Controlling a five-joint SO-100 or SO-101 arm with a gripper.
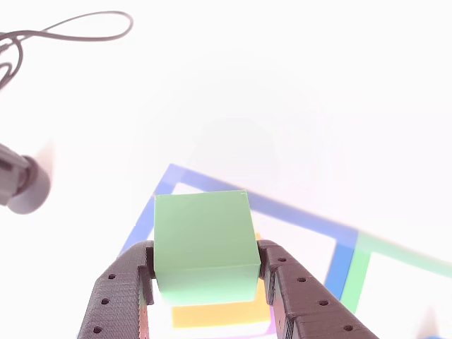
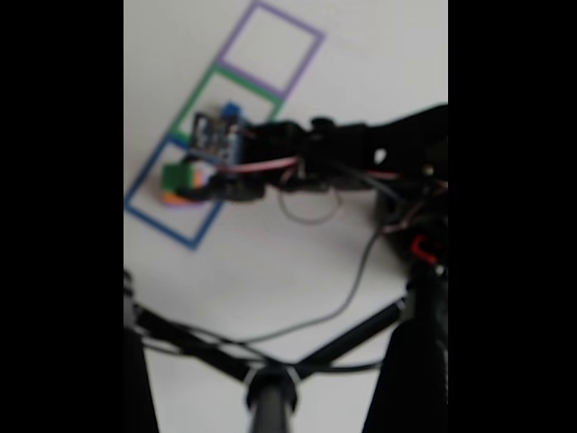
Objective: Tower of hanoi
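A green cube sits between my gripper's two dark fingers, which press on its left and right sides. Right under it is an orange cube, with a purple sliver lower still. In the blurred fixed view the green cube tops an orange and purple stack inside the blue taped square, with my gripper reaching it from the right. A blue cube lies in the green taped square, partly behind the arm.
A purple taped square lies beyond the green one. Blue tape runs around the stack, and green tape is off to its right in the near view. A dark cable loops at top left. Black stand bars and a grey cable cross the near table.
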